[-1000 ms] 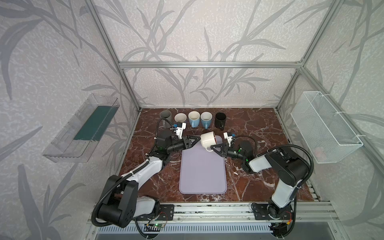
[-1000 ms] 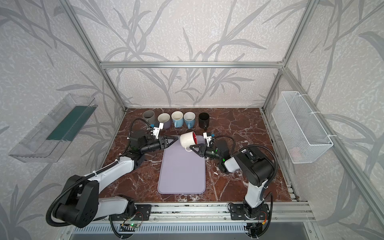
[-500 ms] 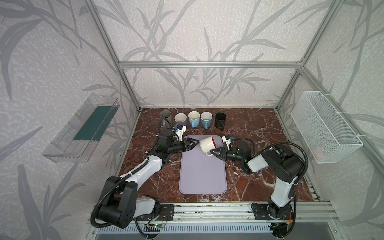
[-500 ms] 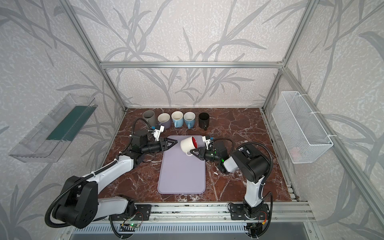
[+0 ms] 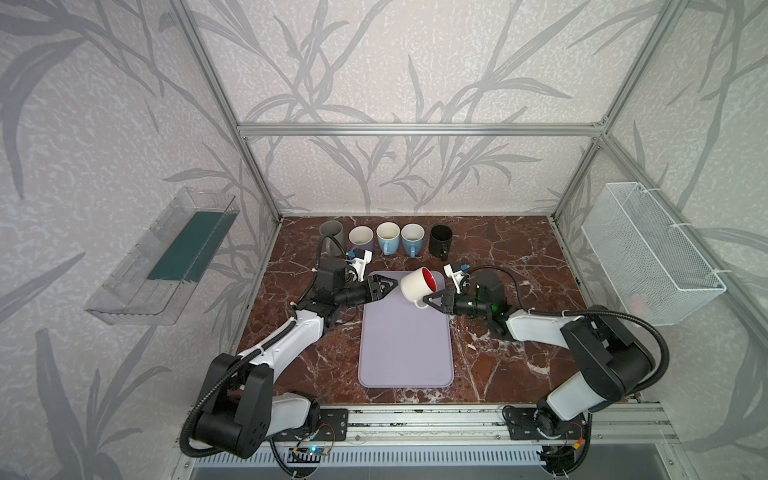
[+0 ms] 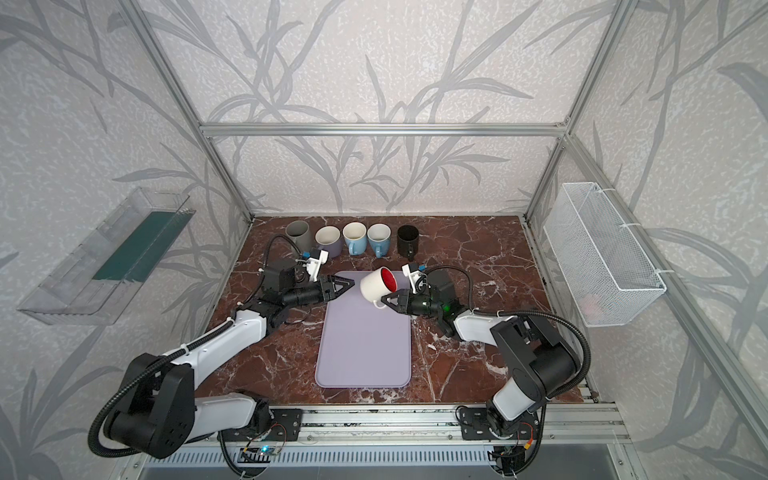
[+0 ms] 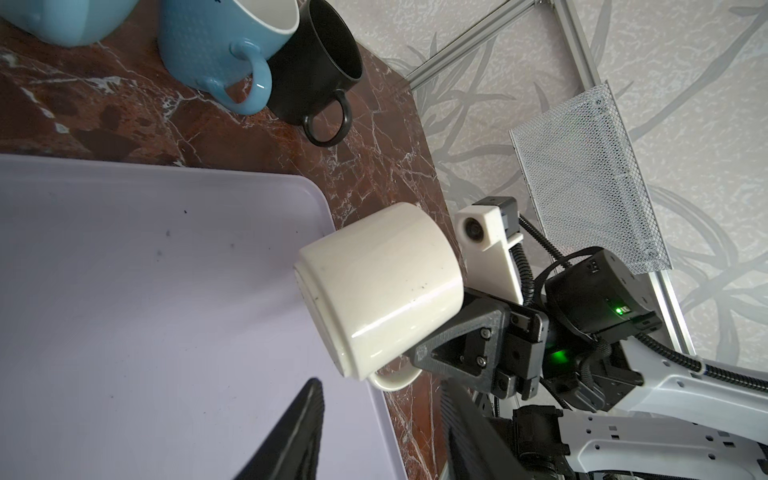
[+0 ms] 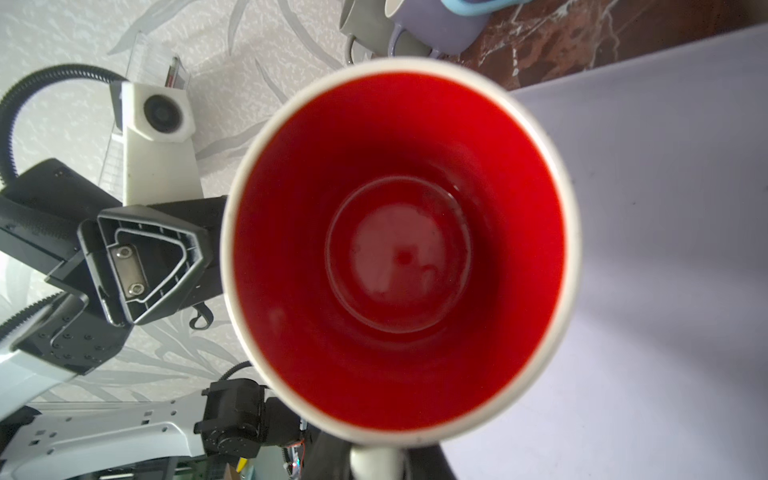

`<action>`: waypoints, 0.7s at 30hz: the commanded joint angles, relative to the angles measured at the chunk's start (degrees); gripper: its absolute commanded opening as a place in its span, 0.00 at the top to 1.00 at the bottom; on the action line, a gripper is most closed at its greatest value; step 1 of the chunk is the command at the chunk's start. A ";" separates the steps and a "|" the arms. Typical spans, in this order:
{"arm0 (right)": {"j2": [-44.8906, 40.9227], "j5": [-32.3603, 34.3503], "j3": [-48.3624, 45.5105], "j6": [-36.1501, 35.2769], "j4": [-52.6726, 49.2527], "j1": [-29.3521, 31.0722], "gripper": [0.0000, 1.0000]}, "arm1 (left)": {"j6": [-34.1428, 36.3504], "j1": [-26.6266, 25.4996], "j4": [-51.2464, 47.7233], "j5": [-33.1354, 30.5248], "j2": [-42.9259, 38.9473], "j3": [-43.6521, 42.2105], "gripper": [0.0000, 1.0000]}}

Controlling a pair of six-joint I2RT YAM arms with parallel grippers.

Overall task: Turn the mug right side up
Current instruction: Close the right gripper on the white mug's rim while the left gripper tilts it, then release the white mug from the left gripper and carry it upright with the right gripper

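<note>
Now: our right claw [image 5: 428,300] is clamped on the handle [image 8: 376,461] of the mug [image 5: 417,284], jaws drawn tight on that thin loop. We judge the handle was chosen because it follows the wrist as it rolls and leaves the body free.

The mug hangs over the far end of the mat [image 5: 405,353] and appears clear of it. It lies roughly on its side: in both top views the red inside faces the right arm and slightly upward, and the white base faces the left arm. We put the turn at about half done, since the mouth is not yet up.

Our left claw [image 5: 388,286] sits just beside the base, jaws apart and empty. In the left wrist view its fingers [image 7: 307,432] frame a gap, with the mug beyond and untouched. We read it as standing by to steady the base, not as a second grip.

Beneath, the mat is bare, a soft place to set down. A row of cups [image 5: 386,239] stands upright at the back of the table [image 5: 519,257], close together.

Risk: held by the handle alone, the mug may swing in the jaws as the wrist rolls.
</note>
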 commanded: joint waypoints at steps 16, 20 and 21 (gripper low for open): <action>-6.94 7.91 9.17 -17.98 -26.75 -0.21 1.00 | 1.97 -0.01 -1.62 -0.35 -2.22 1.66 0.51; -7.51 10.45 11.28 -21.58 -32.53 -0.21 1.00 | 2.26 -0.02 -1.94 -0.52 -2.55 1.62 0.51; -7.64 11.15 11.78 -22.44 -34.02 -0.24 1.00 | 2.26 -0.02 -1.98 -0.56 -2.54 1.57 0.52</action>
